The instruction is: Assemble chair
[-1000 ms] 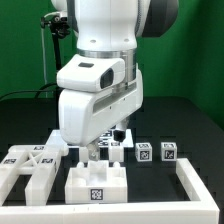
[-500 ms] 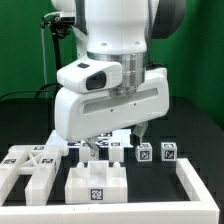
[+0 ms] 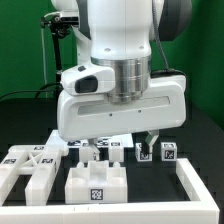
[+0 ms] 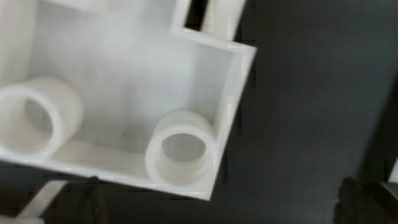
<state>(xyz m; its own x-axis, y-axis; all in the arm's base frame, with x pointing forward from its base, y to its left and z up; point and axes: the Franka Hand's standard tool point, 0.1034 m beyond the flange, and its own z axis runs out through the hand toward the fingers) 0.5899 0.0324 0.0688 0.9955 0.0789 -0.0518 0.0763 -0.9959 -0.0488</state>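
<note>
The chair lies in loose white parts on the black table. In the exterior view the flat X-braced panel [image 3: 33, 161] is at the left, a chunky tagged block [image 3: 97, 181] sits at the front middle, and small tagged pieces [image 3: 143, 153] stand behind it. My gripper [image 3: 118, 148] hangs open just above the pieces behind the block, with one fingertip [image 3: 88, 151] toward the panel and the other near the small pieces. The wrist view shows a white part with two round sockets [image 4: 125, 100] below my gripper [image 4: 214, 205]. Nothing is between the fingers.
A low white L-shaped wall [image 3: 192, 174] runs along the exterior view's right and front of the parts. Another tagged piece [image 3: 168, 151] stands by that wall. A black cable and stand [image 3: 47, 40] rise at the back on the exterior view's left.
The gripper has turned about its upright axis, so its wide face now looks at the exterior camera and the fingers spread sideways. The jaws stayed open. The parts have not moved.
</note>
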